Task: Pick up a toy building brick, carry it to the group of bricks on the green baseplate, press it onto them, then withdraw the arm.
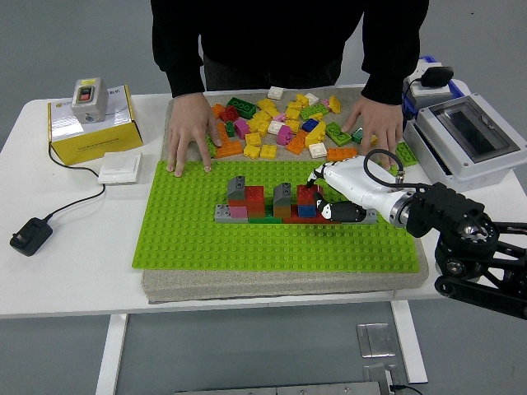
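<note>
While the person at the far side is resting both hands on the bench — one hand [188, 130] flat at the baseplate's far left edge, the other [377, 125] at the right end of the loose brick pile [284, 122] — the right robot hand [323, 197] is lying over the right end of the group of bricks [276, 203] on the green baseplate [189, 234]. Its white shell is covering that end of the row, and its dark fingertips [332, 211] are curling down against the red and blue bricks there; whether a separate brick is being held beneath the palm cannot be told, as the hand is hiding that spot. The group is sitting in a low row near the baseplate's middle, showing grey, red, pink, green and blue pieces, with two grey sloped bricks standing on top. The baseplate is lying on a beige pad [280, 285] on the white bench [74, 271]. Loose yellow, orange, green, pink and white bricks are lying scattered on the pad behind the baseplate, between the person's hands. At the left, a grey switch box with a red button [86, 99] is sitting on a yellow carton [86, 132] whose print is too small to read; a white wall switch [119, 168] is lying just beside it, and a black power plug [30, 235] with its cable is resting near the bench's left edge. At the right, a grey enclosure with a clear lid [465, 136] is standing — no legible label is showing on it.
</note>
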`<state>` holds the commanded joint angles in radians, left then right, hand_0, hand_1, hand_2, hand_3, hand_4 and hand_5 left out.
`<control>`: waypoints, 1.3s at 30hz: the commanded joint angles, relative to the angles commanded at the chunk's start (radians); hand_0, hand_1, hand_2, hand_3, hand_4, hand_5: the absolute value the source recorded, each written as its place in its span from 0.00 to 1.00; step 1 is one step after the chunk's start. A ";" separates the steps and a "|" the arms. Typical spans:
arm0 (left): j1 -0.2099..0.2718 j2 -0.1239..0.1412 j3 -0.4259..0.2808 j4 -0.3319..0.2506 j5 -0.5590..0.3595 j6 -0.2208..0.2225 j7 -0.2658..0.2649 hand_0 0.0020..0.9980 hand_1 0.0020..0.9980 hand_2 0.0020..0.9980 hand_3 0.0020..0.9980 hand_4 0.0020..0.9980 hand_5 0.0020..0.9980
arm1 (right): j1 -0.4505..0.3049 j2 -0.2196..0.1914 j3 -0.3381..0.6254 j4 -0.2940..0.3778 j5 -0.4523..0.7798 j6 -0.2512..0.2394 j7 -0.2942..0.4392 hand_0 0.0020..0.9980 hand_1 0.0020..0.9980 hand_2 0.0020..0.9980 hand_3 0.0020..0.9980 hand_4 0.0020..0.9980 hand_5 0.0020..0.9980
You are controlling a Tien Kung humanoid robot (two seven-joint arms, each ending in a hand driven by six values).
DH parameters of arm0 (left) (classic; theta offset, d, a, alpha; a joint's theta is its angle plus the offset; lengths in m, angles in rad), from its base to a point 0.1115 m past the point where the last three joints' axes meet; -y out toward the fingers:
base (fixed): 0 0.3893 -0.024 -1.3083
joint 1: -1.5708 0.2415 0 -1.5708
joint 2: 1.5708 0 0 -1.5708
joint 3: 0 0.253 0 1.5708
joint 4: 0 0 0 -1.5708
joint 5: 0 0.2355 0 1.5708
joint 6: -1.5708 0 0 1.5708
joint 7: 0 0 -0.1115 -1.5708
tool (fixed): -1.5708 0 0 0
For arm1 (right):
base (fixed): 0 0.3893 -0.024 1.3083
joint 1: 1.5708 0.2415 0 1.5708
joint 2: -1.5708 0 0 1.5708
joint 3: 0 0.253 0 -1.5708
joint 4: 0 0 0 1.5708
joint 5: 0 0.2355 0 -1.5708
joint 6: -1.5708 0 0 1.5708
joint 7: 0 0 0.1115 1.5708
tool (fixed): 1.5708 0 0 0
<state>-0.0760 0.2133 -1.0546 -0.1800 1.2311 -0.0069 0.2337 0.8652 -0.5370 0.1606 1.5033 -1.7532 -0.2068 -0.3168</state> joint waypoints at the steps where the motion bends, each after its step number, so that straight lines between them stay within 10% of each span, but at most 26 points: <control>1: -0.001 0.000 0.000 0.000 0.000 0.000 0.000 0.61 0.60 0.52 0.59 0.11 0.70 | 0.000 0.000 -0.001 0.000 0.001 0.000 0.001 0.09 0.17 0.76 0.70 0.27 0.48; 39: -0.012 0.000 0.009 0.000 -0.011 0.000 -0.004 0.61 0.59 0.52 0.59 0.11 0.71 | -0.007 0.006 -0.006 -0.020 0.031 -0.011 0.014 0.09 0.16 0.75 0.70 0.27 0.49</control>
<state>-0.0879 0.2129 -1.0459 -0.1800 1.2201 -0.0064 0.2301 0.8585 -0.5312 0.1545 1.4832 -1.7217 -0.2178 -0.3026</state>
